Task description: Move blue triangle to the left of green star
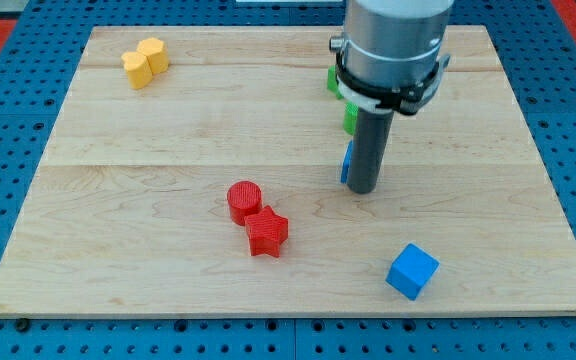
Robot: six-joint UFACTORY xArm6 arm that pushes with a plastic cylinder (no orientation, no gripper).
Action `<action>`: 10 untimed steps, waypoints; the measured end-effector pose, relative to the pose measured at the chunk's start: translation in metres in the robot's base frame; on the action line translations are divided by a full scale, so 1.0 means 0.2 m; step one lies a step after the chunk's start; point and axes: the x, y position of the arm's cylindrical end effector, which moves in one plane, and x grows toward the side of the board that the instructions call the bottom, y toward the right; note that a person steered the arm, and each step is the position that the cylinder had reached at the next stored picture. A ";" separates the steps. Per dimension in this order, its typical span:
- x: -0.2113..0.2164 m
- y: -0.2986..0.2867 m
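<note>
My tip rests on the board right of centre. A blue block shows only as a thin sliver at the rod's left edge, touching it; its shape cannot be made out. Green pieces show just above it, mostly hidden behind the rod and the arm's body; another green bit peeks out higher up. I cannot tell which green piece is the star.
A red cylinder and a red star touch each other left of my tip. A blue cube lies near the view's bottom right. Two yellow blocks sit at the top left. The wooden board lies on a blue pegboard.
</note>
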 end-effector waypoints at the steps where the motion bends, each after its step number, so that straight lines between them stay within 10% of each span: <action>1: -0.04 -0.17; 10: 0.02 0.00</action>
